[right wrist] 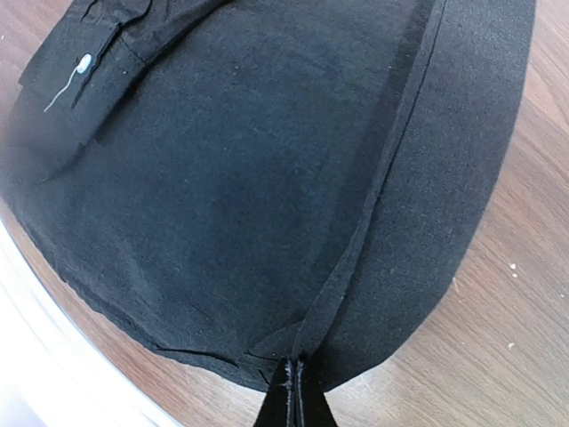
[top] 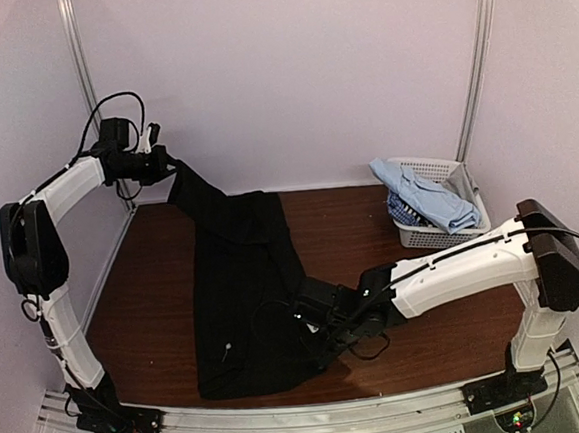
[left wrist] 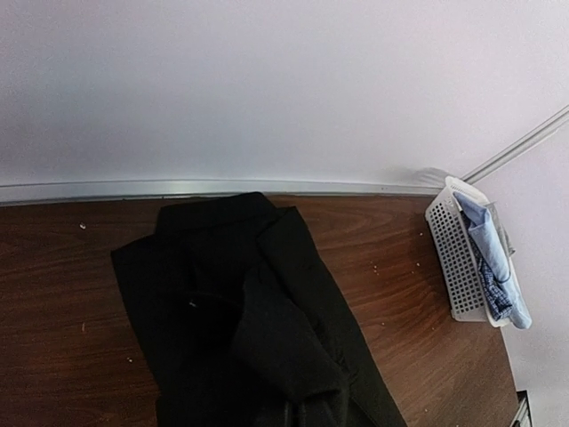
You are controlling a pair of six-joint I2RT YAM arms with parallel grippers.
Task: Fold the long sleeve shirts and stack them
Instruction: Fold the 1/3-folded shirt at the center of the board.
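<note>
At the centre of the top view, the plain black shirt [top: 241, 301] lies as a long matte strip on the wood-grain table [top: 370, 220]. Its far corner is lifted toward the upper left, where the left gripper [top: 162, 164] is pinched closed on it. The right gripper [right wrist: 294, 400] is clamped tight on the stitched hem. At right, a white lattice basket [top: 436, 168] holds the crumpled pale blue shirt [top: 431, 200] and the patterned shirt [top: 401, 211].

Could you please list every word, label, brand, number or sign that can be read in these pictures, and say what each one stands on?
There are none: no lettering shows on the black shirt, the pale blue shirt, the white lattice basket or anywhere else in any view.
</note>
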